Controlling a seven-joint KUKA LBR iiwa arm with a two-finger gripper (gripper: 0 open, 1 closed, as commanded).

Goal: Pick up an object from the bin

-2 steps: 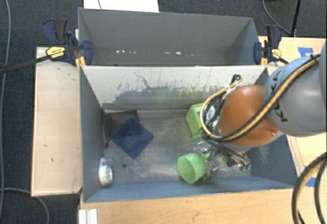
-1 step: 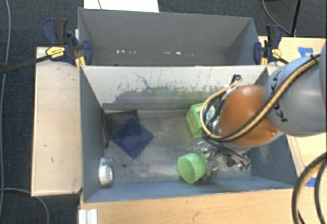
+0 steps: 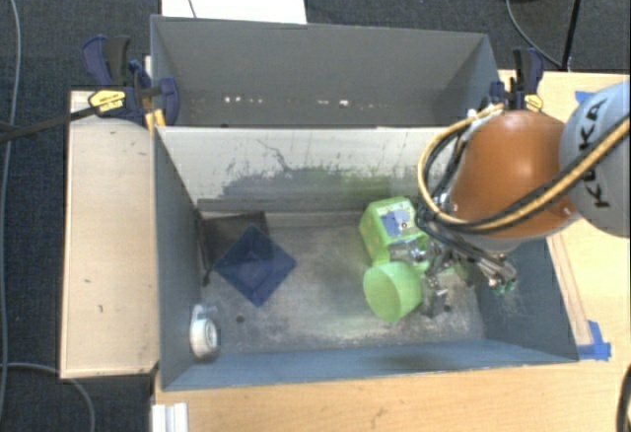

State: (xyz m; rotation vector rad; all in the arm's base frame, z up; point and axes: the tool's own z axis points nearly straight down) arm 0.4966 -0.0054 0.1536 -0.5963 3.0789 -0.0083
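My gripper (image 3: 441, 288) hangs low in the bin's right half, under the arm's orange cover. It is right beside a light-green plastic container (image 3: 390, 267), touching or nearly touching its right side. That container lies on the bin floor with a blue and white label on its far end and a round green end toward the front. Part of its right side is hidden by the gripper.
A dark blue folded cloth (image 3: 253, 265) lies in the left part of the bin floor. A small silver-white roll (image 3: 204, 333) sits in the front left corner. The arm with its orange cover and cables reaches over the bin's right wall.
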